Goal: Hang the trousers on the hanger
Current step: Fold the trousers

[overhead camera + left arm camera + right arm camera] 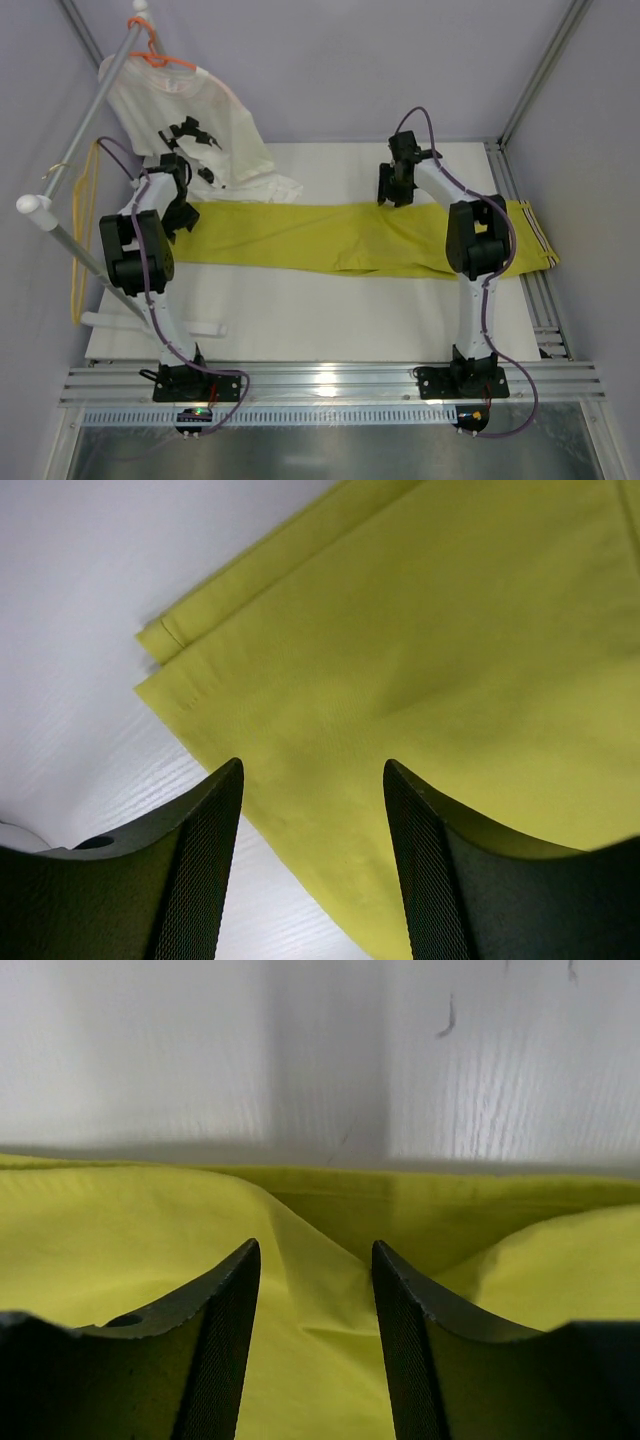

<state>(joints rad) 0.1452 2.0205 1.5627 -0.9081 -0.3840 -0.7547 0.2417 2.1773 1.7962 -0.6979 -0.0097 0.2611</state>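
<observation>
Left gripper point(312, 770) released and empty, black fingers point(200, 860) spread over the left end of long yellow-green cloth trousers point(330, 235), stretched flat across the middle of the overhead frame on a white tabletop point(300, 310). Right gripper point(315, 1250) likewise unclenched, jaws apart at the garment's upper edge right of centre, a raised ridge of cloth between the fingertips, contact with them impossible to tell. White and dark striped band point(535, 235) at the trousers' far right end. Thin yellow plastic clothes hanger point(73, 270) dangling from a slanted metal rail point(85, 120) at the left edge, well apart from the trousers. White T-shirt with black print point(200, 120) on an orange hanger point(160, 58) in the upper left, its lower hem just beside the trousers.
</observation>
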